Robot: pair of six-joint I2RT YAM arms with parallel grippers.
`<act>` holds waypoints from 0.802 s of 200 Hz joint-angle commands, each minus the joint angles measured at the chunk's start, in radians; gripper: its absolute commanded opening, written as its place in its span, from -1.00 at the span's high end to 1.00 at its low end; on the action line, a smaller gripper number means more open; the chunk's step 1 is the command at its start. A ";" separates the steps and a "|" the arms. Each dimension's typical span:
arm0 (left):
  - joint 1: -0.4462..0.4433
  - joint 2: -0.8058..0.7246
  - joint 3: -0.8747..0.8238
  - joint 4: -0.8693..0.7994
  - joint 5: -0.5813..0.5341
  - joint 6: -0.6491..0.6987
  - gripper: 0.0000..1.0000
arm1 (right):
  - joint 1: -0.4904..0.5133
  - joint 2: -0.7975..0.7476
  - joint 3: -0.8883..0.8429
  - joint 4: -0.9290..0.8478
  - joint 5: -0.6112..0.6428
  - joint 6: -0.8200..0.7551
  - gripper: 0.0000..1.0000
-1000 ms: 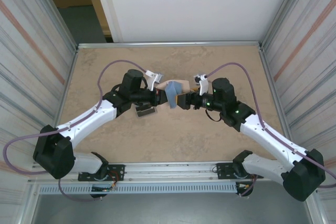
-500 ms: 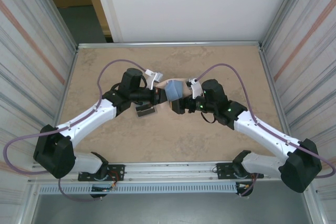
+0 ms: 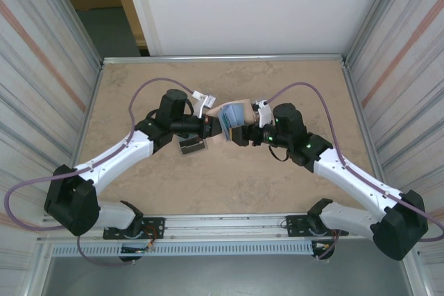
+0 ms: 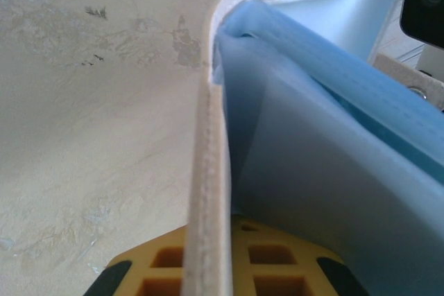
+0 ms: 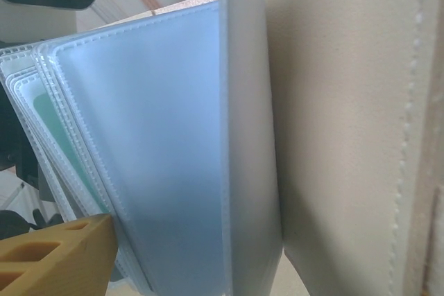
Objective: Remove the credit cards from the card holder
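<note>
The card holder [image 3: 227,118] is held open on edge between the two arms, over the middle of the table [image 3: 229,192]. Whether its lower edge touches the table cannot be told.

The left gripper [image 3: 211,127] meets the card holder from the left and is clamped on its beige cover [image 4: 208,157]. In the left wrist view the cover's stitched edge runs straight down into the yellow pads [image 4: 267,272], with the pale blue sleeves [image 4: 319,171] fanning away to the right of it.

The right gripper [image 3: 238,134] is at the card holder's right side, its tips in among the sleeves. In the right wrist view one yellow finger [image 5: 52,258] lies at the outer side of the sleeve stack, with the beige cover on the far side. These jaws are open and not clamped on anything. A greenish card [image 5: 55,129] shows through one sleeve.

A dark flat item [image 3: 192,146] lies on the table just left of the card holder and nearer the arm bases.
</note>
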 commanded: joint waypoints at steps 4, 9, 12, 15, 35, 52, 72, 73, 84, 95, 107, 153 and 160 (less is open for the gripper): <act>0.004 -0.016 0.015 0.036 0.052 0.009 1.00 | -0.011 -0.016 -0.003 0.019 0.004 0.009 -0.49; 0.004 -0.018 0.015 0.038 0.053 0.010 1.00 | -0.012 -0.016 -0.004 0.019 0.004 0.012 -0.47; 0.004 -0.019 0.014 0.038 0.054 0.010 1.00 | -0.014 -0.016 -0.004 0.020 0.005 0.013 -0.46; 0.004 -0.019 0.014 0.038 0.054 0.010 1.00 | -0.015 -0.016 -0.004 0.021 0.005 0.015 -0.45; 0.005 -0.020 0.012 0.035 0.054 0.014 1.00 | -0.021 -0.024 -0.009 0.027 0.000 0.019 -0.39; 0.005 -0.019 0.013 0.035 0.056 0.016 1.00 | -0.028 -0.031 -0.015 0.038 -0.010 0.026 -0.30; 0.004 -0.016 0.013 0.038 0.058 0.018 1.00 | -0.036 -0.042 -0.029 0.061 -0.040 0.036 -0.16; 0.004 -0.016 0.013 0.038 0.058 0.018 1.00 | -0.036 -0.042 -0.030 0.064 -0.042 0.037 -0.16; 0.005 -0.016 0.011 0.042 0.060 0.018 1.00 | -0.040 -0.049 -0.036 0.080 -0.066 0.046 -0.10; 0.005 -0.016 0.010 0.050 0.064 0.018 1.00 | -0.044 -0.055 -0.045 0.100 -0.095 0.053 -0.09; 0.006 -0.014 0.008 0.058 0.069 0.018 1.00 | -0.049 -0.061 -0.052 0.123 -0.129 0.059 -0.10; 0.006 -0.011 0.005 0.108 0.097 0.014 1.00 | -0.054 -0.076 -0.066 0.153 -0.162 0.065 -0.12; 0.006 -0.011 0.005 0.112 0.100 0.013 1.00 | -0.058 -0.078 -0.074 0.165 -0.168 0.069 -0.12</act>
